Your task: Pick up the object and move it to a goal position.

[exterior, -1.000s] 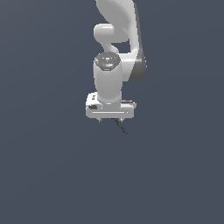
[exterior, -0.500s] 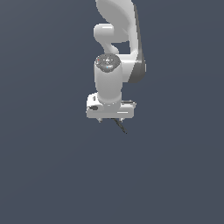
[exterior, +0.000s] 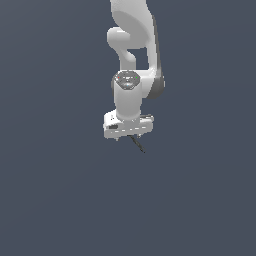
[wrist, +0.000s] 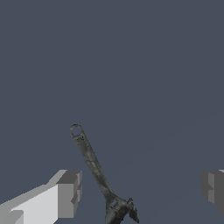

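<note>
The object is a thin dark grey-black stick with a wider, jaw-like tip, shaped like a small wrench (wrist: 94,168). In the wrist view it lies between my two fingers, nearer one grey fingertip (wrist: 68,192) than the other (wrist: 213,186), and touches neither. My gripper (wrist: 140,190) is open wide and empty. In the exterior view the white gripper (exterior: 128,136) points down, and the stick (exterior: 138,145) pokes out just below it towards the exterior view's right.
A plain dark grey-blue surface (exterior: 60,200) fills both views. The white arm (exterior: 132,40) rises above the gripper to the frame's top edge. Nothing else shows.
The wrist and gripper have come down slightly towards the stick. The stick has stayed in place.
</note>
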Controlling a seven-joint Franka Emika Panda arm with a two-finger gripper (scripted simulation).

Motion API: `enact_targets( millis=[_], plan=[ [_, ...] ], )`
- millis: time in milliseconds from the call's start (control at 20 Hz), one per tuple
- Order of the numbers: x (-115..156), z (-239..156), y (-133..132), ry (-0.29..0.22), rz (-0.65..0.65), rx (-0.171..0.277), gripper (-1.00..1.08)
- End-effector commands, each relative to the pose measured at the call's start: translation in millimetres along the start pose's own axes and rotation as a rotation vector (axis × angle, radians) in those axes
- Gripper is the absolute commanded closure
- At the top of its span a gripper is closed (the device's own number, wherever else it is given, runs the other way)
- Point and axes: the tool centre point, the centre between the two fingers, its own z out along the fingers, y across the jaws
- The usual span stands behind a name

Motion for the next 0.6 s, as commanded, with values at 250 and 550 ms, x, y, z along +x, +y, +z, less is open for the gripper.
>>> enact_targets(
  millis=[250, 550],
  plan=[
    [-33, 40, -17, -0.001, -0.214, -0.007, -0.92],
    [-52, 59, -27, 0.000, -0.331, -0.007, -0.92]
  ],
)
